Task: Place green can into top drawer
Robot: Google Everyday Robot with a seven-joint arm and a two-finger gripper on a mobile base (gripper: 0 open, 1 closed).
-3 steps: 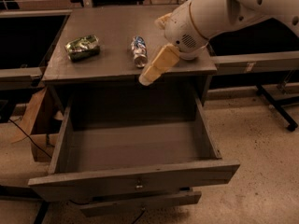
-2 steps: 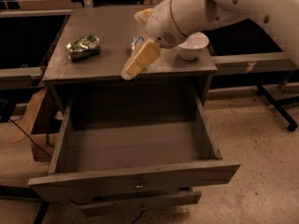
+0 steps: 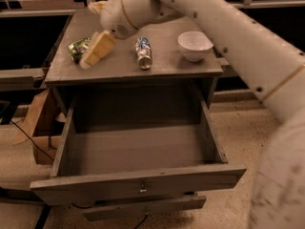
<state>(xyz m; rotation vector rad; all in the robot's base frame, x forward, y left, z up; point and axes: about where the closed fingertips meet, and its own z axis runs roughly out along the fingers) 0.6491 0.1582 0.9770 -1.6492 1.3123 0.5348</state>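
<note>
Your pincer [image 3: 97,49] hovers just beside the green can [image 3: 76,47] lying on the surface [image 3: 167,66] (clenched or released, I cannot tell), while the top drawer [image 3: 95,182] stands open and empty, so 2 steps seem left: grasp, then place.

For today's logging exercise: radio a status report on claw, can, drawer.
Claw at green can, on tabletop. Top drawer open. Silver can, bowl clear of path.
</note>
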